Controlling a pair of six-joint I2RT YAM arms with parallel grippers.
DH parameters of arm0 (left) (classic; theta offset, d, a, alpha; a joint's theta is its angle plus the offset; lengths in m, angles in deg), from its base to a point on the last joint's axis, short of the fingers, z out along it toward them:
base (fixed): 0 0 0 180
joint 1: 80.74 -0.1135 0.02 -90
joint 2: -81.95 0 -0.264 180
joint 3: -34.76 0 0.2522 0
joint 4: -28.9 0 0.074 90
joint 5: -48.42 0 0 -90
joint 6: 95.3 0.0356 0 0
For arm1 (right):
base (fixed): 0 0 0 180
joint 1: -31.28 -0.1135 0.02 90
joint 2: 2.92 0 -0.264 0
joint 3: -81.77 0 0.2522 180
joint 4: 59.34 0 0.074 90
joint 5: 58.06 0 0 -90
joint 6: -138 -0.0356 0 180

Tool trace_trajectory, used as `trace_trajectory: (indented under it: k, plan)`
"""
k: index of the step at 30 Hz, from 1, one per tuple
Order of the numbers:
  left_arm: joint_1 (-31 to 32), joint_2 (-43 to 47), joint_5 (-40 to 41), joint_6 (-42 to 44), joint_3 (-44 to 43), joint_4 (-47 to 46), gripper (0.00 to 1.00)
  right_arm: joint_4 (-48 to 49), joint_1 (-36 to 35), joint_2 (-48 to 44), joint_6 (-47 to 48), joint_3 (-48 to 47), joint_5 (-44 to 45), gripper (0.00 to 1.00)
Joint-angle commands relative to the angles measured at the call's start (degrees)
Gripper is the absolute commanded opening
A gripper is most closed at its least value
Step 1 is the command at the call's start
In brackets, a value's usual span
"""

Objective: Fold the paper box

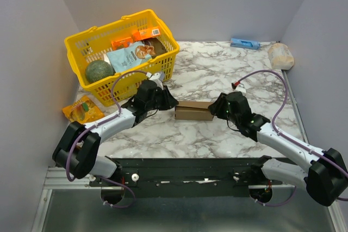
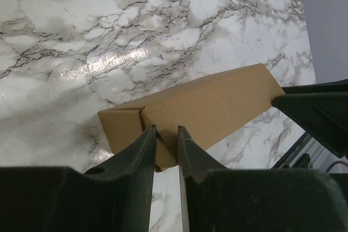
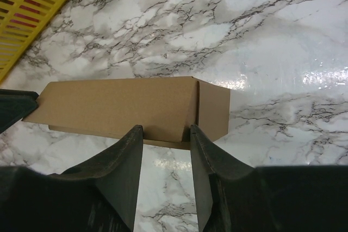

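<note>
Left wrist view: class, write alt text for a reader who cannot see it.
A plain brown paper box lies on a white marble table. The left gripper, dark fingers nearly together, reaches its near edge.

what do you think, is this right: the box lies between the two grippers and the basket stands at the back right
No: the basket stands at the back left, as the top view shows. The box does lie between the left gripper and the right gripper.
</note>
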Motion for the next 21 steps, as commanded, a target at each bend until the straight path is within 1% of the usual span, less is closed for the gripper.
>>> trace_trajectory:
  k: [1,5,7,10,13,16,17,18,20,21]
  plan:
    - [0.10,0.14,-1.27,1.35,3.58,2.44,0.29,-4.74,0.29,0.05,1.09,1.90,2.76,0.45]
    - [1.06,0.84,0.92,4.68,4.55,3.23,0.29,-4.75,0.29,-0.21,1.09,1.98,2.76,0.45]
    - [2.11,1.19,3.90,6.53,4.29,4.99,0.29,-4.66,0.29,-0.13,1.09,2.07,2.76,0.45]
    - [3.35,1.89,5.85,9.18,2.98,7.27,0.30,-4.57,0.29,-0.13,1.27,1.90,2.58,0.45]
    - [3.35,2.51,8.31,9.27,1.75,9.12,0.34,-4.39,0.29,-0.13,1.44,1.98,2.50,0.42]
    - [3.35,3.21,10.33,9.01,0.78,10.88,0.45,-4.48,0.29,-0.21,1.53,2.16,2.41,0.41]
    - [3.35,3.39,10.77,9.00,0.69,11.14,0.50,-4.48,0.29,-0.21,1.44,2.07,2.32,0.41]
    - [3.35,3.56,11.12,8.92,0.51,11.49,0.53,-4.39,0.29,-0.21,1.53,2.07,2.41,0.41]
    - [3.35,3.57,11.22,8.57,0.51,11.50,0.57,-4.31,0.29,-0.21,1.44,1.99,2.23,0.41]
    - [3.35,3.39,10.43,8.48,0.69,11.24,0.57,-4.31,0.29,-0.21,1.44,1.98,2.15,0.41]
